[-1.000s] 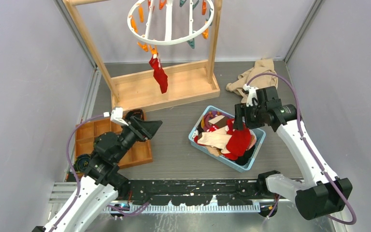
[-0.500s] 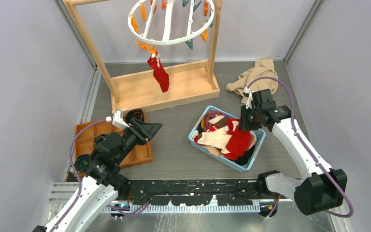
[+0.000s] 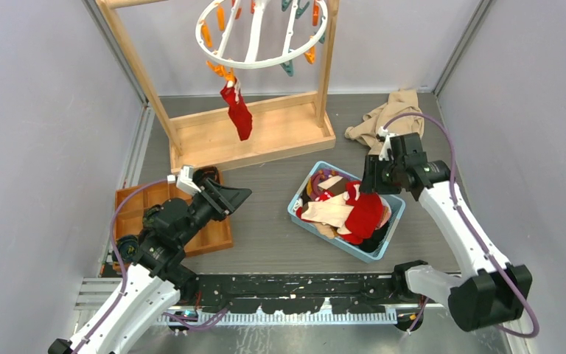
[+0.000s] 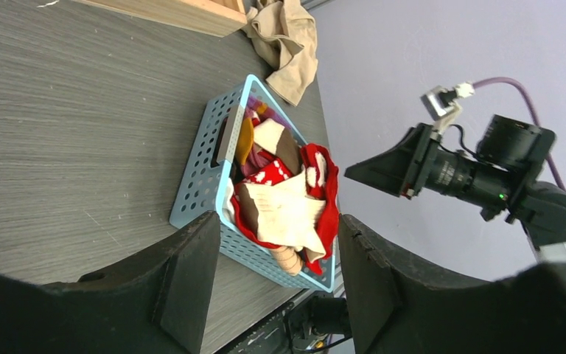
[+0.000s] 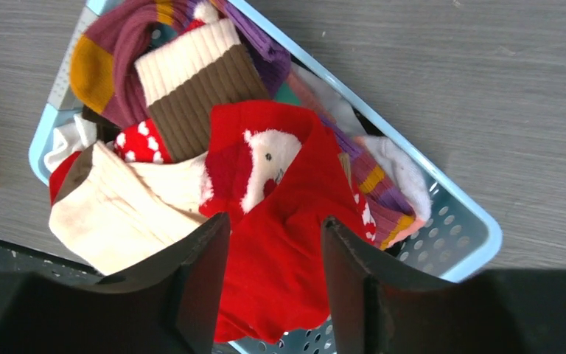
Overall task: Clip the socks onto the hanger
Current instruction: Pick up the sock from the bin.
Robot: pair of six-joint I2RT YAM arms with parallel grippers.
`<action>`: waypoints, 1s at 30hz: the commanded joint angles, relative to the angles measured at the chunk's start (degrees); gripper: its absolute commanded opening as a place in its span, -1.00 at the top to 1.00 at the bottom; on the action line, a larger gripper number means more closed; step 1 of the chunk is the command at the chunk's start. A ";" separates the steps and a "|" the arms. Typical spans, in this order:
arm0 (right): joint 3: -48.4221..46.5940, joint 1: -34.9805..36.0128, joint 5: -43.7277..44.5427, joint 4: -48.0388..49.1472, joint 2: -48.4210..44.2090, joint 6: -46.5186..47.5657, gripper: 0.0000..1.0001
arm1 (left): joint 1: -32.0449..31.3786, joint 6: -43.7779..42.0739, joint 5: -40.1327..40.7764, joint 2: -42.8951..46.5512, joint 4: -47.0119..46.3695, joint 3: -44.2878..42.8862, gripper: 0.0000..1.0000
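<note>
Plainly, the socks (image 3: 343, 210) are heaped in a blue basket (image 4: 205, 166) directly beneath the right gripper (image 5: 274, 227). Uppermost lies a red sock (image 5: 280, 280) with a white figure on it, framed between that gripper's two fingers in the wrist view. The fingers are spread and hold nothing; they hover above the fabric, apparently not touching it. Another one, the hung sock (image 3: 237, 114), dangles from an orange clip (image 3: 225, 72) on the hanger (image 3: 261, 65), which is up and well away from the right gripper, beyond the basket and to its left, inside the wooden frame (image 3: 250, 140).

The step in hand looks like picking the next sock. To do it well, the right gripper should descend straight onto a raised fold of the red sock, near an edge rather than the middle. That way it pinches a single layer and lifts it free of the tan-and-brown sock (image 5: 191, 88) beside it. The left gripper (image 4: 278, 221), also spread and empty, hangs over the desk (image 3: 265, 221) well to the left of the basket, facing it.
</note>
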State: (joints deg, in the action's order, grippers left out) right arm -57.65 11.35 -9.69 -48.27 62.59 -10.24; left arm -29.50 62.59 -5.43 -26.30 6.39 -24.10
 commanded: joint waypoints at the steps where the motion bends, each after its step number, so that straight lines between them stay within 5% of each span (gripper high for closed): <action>1: -2.11 -0.28 1.25 1.88 5.34 -2.15 -0.13 | 0.32 -0.92 -0.97 0.31 -2.80 -2.38 -0.23; 5: -3.74 -0.19 4.51 0.10 9.67 -1.62 -0.01 | 0.32 -1.03 -0.11 1.26 -2.61 -1.91 -0.24; 9: -5.11 -0.31 4.34 -1.28 10.06 -0.29 0.51 | 0.32 -1.09 1.25 2.04 -2.89 -1.40 -0.25; 15: -7.43 -0.33 3.86 -0.34 3.39 3.07 0.96 | 0.32 -2.05 0.80 1.25 -4.92 -1.19 -0.25; 20: -9.57 -0.42 0.26 0.21 -2.95 8.69 0.99 | 0.32 -1.43 -2.61 -0.67 -12.03 0.16 -0.25; 25: -10.28 -0.41 -12.62 2.52 -8.39 17.55 0.99 | 0.25 0.63 -7.69 -5.25 -23.61 1.92 -0.26; 30: -13.62 -0.33 -22.68 5.69 -7.38 16.45 0.99 | -0.13 1.76 -11.73 -9.12 -30.12 1.37 -0.27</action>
State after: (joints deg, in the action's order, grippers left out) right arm -67.31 11.07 -21.34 -47.70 54.02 4.27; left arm -29.50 63.11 -12.29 -33.54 -12.84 -22.31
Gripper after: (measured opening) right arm 0.047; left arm 0.633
